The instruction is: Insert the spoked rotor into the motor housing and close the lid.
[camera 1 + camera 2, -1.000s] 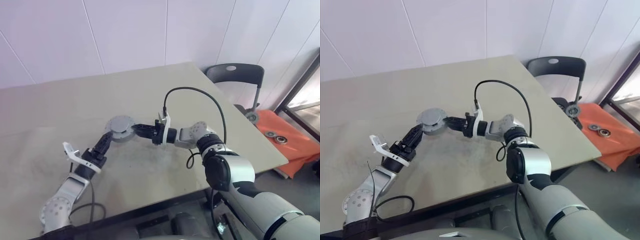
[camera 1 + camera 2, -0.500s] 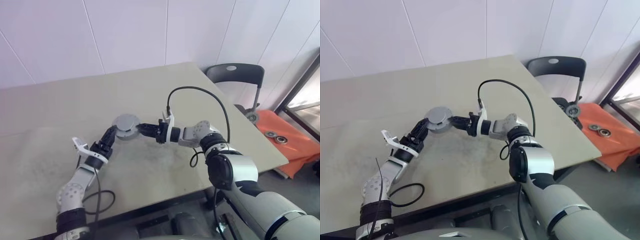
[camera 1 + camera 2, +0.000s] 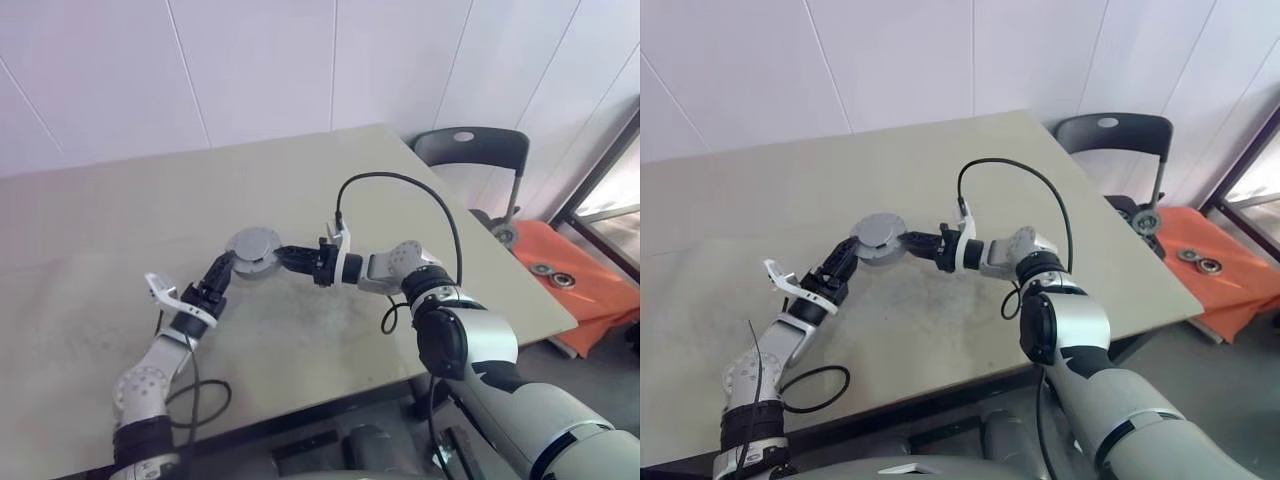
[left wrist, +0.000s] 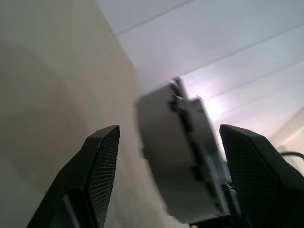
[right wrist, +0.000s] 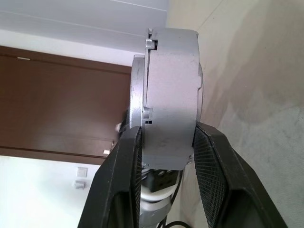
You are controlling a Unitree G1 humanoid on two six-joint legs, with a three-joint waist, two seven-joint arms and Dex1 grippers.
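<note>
My right gripper [image 3: 283,254] is shut on a round grey motor unit [image 3: 252,246], holding it just above the tan table [image 3: 120,210]. In the right wrist view the unit is edge-on: a thick grey motor housing [image 5: 173,90] with a thinner grey lid [image 5: 137,104] against one face, pinched between the two fingers. My left gripper [image 3: 224,266] stands open beside the unit on its left. In the left wrist view the unit [image 4: 175,156] sits between those fingers [image 4: 102,161], apart from both. The spoked rotor is hidden.
A black cable [image 3: 400,185] loops over my right wrist. Past the table's right edge stand a dark chair [image 3: 470,150] and an orange mat [image 3: 575,275] with small metal rings on it. The table top spreads wide to the left and far side.
My left gripper has moved forward and to the right, closing in on the grey unit so that its open fingers flank it. The right gripper has shifted slightly to the right with the unit.
</note>
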